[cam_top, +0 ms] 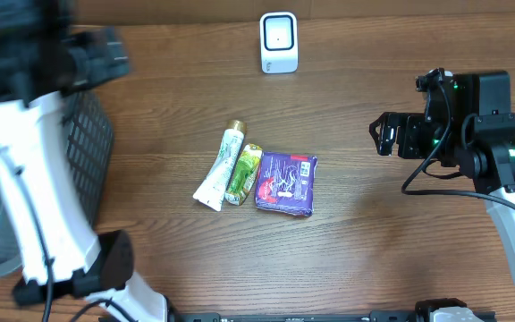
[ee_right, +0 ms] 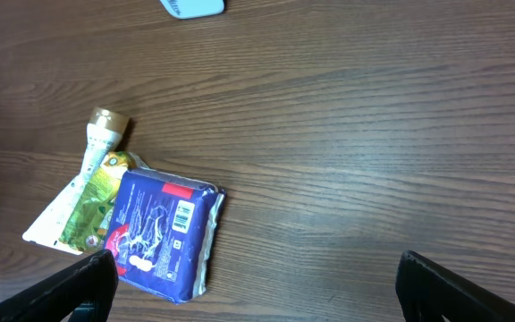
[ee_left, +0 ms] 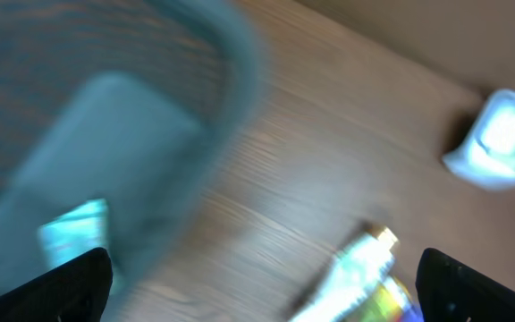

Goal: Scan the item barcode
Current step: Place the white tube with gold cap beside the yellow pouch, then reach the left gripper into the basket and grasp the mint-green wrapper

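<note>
Overhead view, biggest thing first: a dark mesh plastic basket [cam_top: 88, 152] sits at the table's left. The left gripper [ee_left: 266, 295] hangs by its rim, fingers spread wide with nothing between them. The right gripper [ee_right: 262, 291] is just as wide and empty, off to the items' right.

Mid-table, three items lie touching in a row. The purple-blue soft plastic packet [ee_right: 164, 233] looks light and squishy with probably slick film, so I'd pinch gently across its short sides. Next is a white tube with a gold cap [cam_top: 219, 168], floppy I'd guess, so grab it mid-body. The small white box-shaped scanner [cam_top: 279, 42] stands well apart behind them. A little green sachet [cam_top: 243, 174] is wedged between tube and packet. The packet's barcode [ee_right: 183, 215] faces up.
</note>
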You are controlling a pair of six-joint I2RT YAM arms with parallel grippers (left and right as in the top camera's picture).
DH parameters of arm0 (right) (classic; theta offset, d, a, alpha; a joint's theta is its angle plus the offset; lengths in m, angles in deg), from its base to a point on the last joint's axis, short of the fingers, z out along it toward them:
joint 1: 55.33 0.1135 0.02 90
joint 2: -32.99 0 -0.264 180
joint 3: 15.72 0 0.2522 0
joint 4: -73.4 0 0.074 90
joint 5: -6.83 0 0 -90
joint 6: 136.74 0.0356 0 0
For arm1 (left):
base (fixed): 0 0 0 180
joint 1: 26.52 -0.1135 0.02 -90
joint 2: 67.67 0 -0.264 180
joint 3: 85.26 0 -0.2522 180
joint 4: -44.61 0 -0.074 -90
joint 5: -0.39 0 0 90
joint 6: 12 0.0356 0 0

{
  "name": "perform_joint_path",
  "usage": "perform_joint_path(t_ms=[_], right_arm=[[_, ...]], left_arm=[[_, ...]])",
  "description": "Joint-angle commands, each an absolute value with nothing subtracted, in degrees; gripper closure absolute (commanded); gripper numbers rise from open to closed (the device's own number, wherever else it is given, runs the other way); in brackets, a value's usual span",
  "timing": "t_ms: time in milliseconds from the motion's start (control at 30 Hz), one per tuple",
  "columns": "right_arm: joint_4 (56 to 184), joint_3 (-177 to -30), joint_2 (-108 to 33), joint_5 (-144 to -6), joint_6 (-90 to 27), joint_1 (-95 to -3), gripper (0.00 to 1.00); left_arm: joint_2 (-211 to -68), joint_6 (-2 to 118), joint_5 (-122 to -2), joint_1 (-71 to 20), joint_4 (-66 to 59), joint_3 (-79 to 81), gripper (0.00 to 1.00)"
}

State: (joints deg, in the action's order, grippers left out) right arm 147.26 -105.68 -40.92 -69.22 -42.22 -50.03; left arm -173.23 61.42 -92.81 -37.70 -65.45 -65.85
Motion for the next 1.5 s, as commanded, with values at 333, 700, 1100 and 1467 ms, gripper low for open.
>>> perform_joint_path(t_ms=[333, 700, 1100, 1467], right_arm=[[146.99, -106.69, -41.07, -69.56, -42.31, -49.88, 0.0], [146.91, -106.69, -41.09, -69.56, -42.33, -49.88, 0.0], [147.19, -106.69, -41.09, -69.56, -42.31, -49.88, 0.0], [147.34, -106.69, -41.09, -69.56, -42.31, -49.88, 0.0]], left_arm=[[-172.11, 61.2, -88.31, -72.5, -60.24, -42.28, 0.0], [-172.13, 64.48, -87.06, -72.45, -41.6, -10.96, 0.02], [-172.13, 64.55, -93.21, -72.45, -22.3, 8.86, 0.08], [-172.13, 64.77, -93.21, -72.45, -19.63, 9.25, 0.82]])
